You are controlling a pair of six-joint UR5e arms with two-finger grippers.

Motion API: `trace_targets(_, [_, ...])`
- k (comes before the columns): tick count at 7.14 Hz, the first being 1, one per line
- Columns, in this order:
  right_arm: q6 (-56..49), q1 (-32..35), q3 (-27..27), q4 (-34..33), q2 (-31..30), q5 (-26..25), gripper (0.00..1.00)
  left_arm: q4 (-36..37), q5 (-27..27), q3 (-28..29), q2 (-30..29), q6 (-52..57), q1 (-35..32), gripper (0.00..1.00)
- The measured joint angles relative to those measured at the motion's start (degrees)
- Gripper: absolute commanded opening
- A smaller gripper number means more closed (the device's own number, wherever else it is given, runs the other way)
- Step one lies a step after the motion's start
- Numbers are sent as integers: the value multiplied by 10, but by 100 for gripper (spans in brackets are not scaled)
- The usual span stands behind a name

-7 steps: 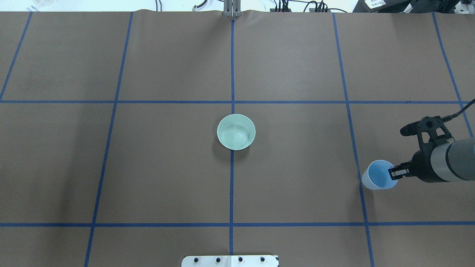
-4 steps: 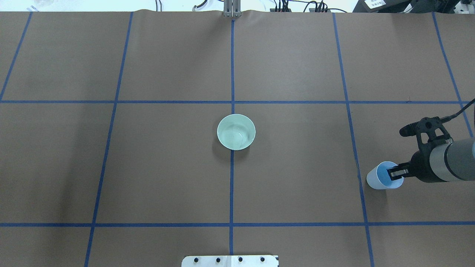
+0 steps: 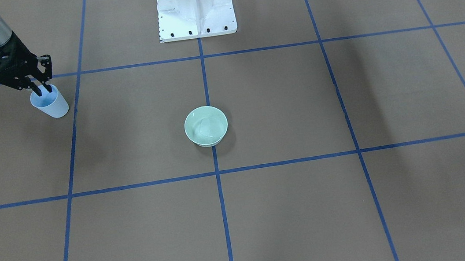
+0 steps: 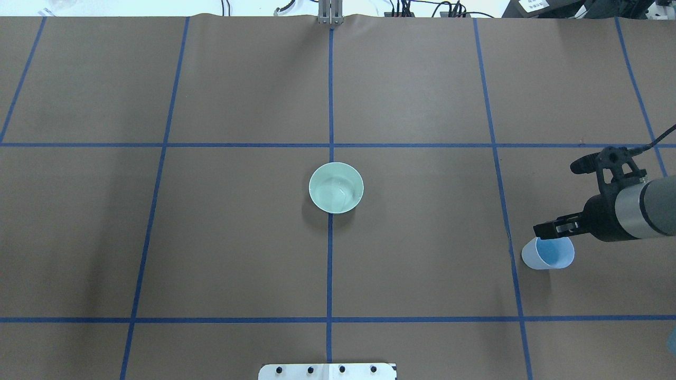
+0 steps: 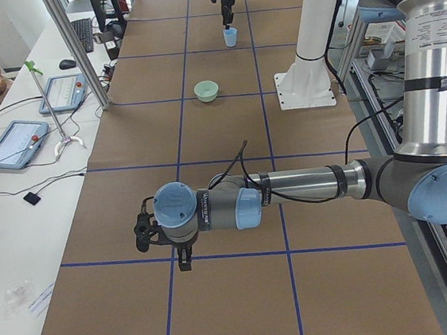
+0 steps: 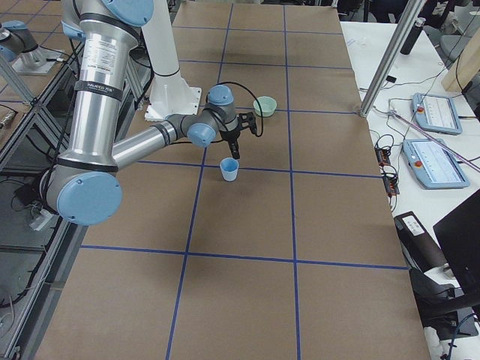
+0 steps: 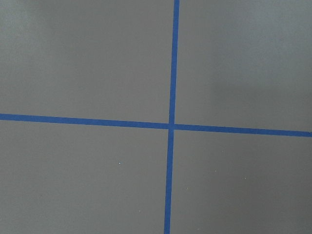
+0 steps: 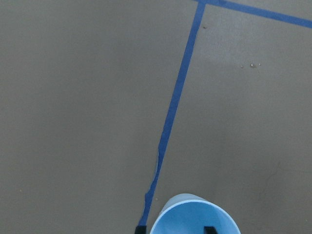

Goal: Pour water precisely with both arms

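A light-blue cup [image 4: 548,254] stands upright on the brown table at the right, next to a blue tape line. My right gripper [image 4: 538,230] hovers just over its rim, open and holding nothing. In the front view its fingers [image 3: 38,89] straddle the rim of the cup [image 3: 51,105]. The right wrist view shows the cup [image 8: 192,218] at the bottom edge. A mint-green bowl [image 4: 336,187] at the table's middle holds water with faint glints [image 4: 343,191]. My left gripper [image 5: 184,261] shows only in the left side view, above a tape crossing; I cannot tell if it is open or shut.
The white pedestal [image 3: 195,8] stands at the robot's side of the table, with its base plate [image 4: 327,371] at the overhead view's bottom edge. Blue tape lines [image 4: 330,105] grid the brown cover. Tablets and cables [image 6: 435,161] lie on the operators' side table.
The right gripper held the cup by its rim, set it upright, then let go and rose slightly. The cup now stands free. The bowl has not moved.
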Motion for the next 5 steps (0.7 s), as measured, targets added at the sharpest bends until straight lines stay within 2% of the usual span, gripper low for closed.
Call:
trace_targets(2, [-41, 82, -26, -35, 43, 62, 100, -2, 2, -35, -3, -52, 8, 100])
trace_targets(5, [-211, 217, -86, -160, 123, 122, 100, -46, 2, -82, -13, -93, 50, 100])
